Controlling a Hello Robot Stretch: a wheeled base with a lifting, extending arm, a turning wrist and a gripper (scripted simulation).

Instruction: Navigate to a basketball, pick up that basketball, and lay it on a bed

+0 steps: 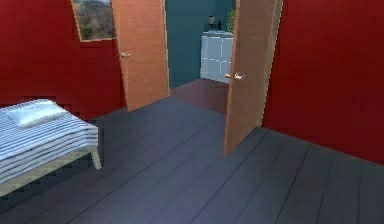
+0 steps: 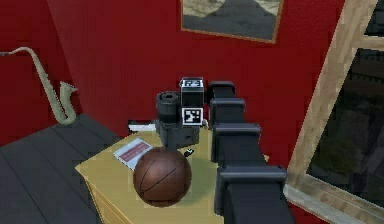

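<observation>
A brown basketball (image 2: 162, 175) rests on a light wooden table (image 2: 105, 172) in the arm side view. The dark arm (image 2: 240, 150) reaches out over the table just right of the ball. At its far end are the white marker squares and the gripper (image 2: 168, 122), just beyond the ball. I cannot tell whether the gripper holds anything. A bed (image 1: 45, 140) with a striped blue-and-white cover and a white pillow (image 1: 32, 112) stands at the forward view's lower left.
A flat red-and-white item (image 2: 133, 150) lies on the table by the ball. A saxophone (image 2: 55, 90) leans on the red wall. A wood-framed window (image 2: 350, 110) is at right. Ahead, two orange doors (image 1: 248, 70) flank a doorway to a teal room with a white cabinet (image 1: 216, 55). Dark floor lies between.
</observation>
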